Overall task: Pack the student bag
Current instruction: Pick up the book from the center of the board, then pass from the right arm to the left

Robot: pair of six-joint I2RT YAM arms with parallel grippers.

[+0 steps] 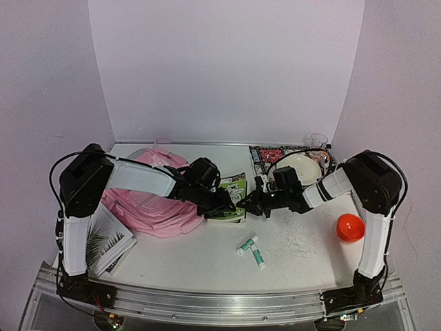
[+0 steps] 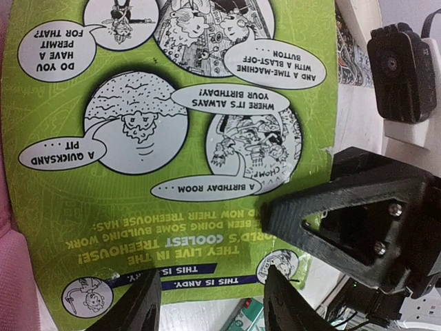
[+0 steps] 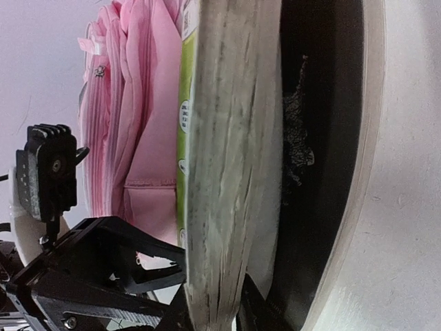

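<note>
Your left arm [image 1: 138,178] reaches in toward the middle, its forearm low and nearly level. Its wrist tips down, so the left gripper [image 1: 226,204] points downward with its fingers [image 2: 141,307] clearly apart. Your right arm [image 1: 331,185] stretches in from the other side, elbow raised at the far right. The right gripper [image 1: 252,205] sits just beside the left one, the edge of the green book between its jaws.

A white table [image 1: 303,241] with a metal rail [image 1: 220,303] along its near edge stands boxed in by plain pale lilac walls [image 1: 227,69] under soft, even light.
</note>
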